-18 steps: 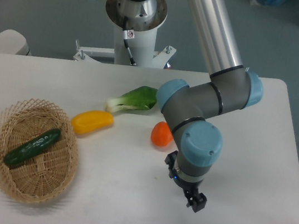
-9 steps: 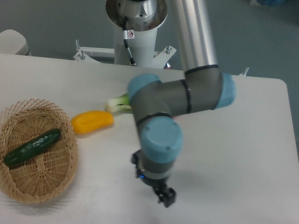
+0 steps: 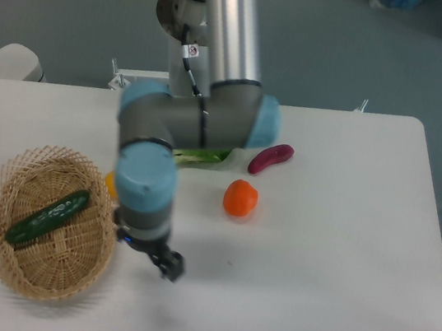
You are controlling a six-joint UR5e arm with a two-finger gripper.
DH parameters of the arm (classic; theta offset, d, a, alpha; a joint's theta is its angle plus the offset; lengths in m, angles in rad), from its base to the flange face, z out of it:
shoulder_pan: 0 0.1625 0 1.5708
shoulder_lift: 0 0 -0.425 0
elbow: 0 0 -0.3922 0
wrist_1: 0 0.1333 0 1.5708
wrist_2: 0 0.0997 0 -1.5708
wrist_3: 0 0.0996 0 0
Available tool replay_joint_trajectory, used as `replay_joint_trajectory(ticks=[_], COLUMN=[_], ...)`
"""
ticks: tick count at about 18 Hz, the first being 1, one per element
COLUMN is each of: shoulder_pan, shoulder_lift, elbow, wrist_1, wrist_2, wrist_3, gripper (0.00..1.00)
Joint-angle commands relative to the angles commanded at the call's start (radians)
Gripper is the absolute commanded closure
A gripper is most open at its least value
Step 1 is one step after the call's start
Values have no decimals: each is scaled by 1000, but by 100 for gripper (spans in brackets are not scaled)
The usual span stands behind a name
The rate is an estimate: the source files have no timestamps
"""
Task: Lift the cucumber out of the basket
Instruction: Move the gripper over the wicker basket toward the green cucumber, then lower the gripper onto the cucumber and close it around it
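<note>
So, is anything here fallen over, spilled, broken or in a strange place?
Nothing stands out. The cucumber lies whole inside the basket, which sits flat on the table. The orange vegetable and eggplant lie loose but intact. The gripper is beside the basket.

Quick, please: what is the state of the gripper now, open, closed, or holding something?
Gripper: open, holding nothing. The dark green glossy cucumber lies in the round tan wicker basket.

Gripper (image 3: 171,269): shifted from table's right-front area leftward, now just beside basket (image 3: 10,184). Arm now covers yellow pepper; orange vegetable (image 3: 240,198) and eggplant (image 3: 271,158) uncovered.
</note>
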Motion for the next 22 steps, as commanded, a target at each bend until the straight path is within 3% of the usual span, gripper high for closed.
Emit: replay_joint_trajectory(ticks=[7, 13, 22], shoulder_pan=[-117, -164, -197], shoulder_lift=[-47, -54, -93], elbow=[-20, -94, -92], wrist_1=[43, 101, 156], wrist_2=[-14, -14, -2], wrist_3=[-121, -124, -212], gripper=[0, 0, 0])
